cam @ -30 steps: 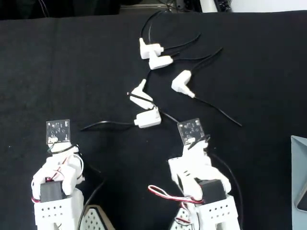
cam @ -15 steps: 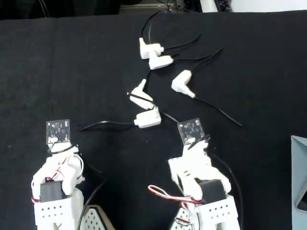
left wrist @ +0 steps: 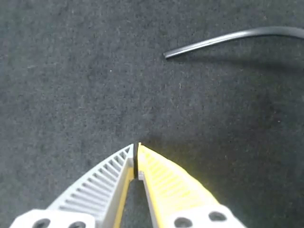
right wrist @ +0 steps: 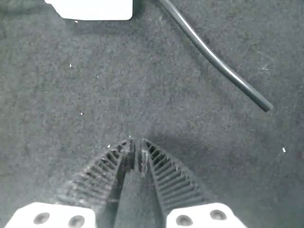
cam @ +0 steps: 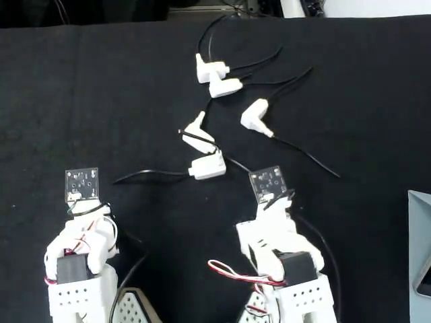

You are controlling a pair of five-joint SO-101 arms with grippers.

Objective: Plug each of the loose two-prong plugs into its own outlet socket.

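Several white plugs and sockets on black cords lie on the black tabletop in the high view. Two (cam: 211,67) (cam: 225,86) lie close together at the back, an angled one (cam: 254,114) sits to their right, and another (cam: 196,131) is nearer the middle. A white rectangular block (cam: 207,166) lies closest to the arms and also appears in the right wrist view (right wrist: 92,8). My left gripper (left wrist: 137,156) is shut and empty over bare cloth, with a loose cord end (left wrist: 166,54) ahead of it. My right gripper (right wrist: 137,153) is shut and empty, short of the block, with a cord (right wrist: 213,59) beside it.
Both arm bases stand at the near edge, the left arm (cam: 77,259) and the right arm (cam: 283,252). A grey-blue box (cam: 421,249) sits at the right edge. Black cords trail across the middle and back of the table.
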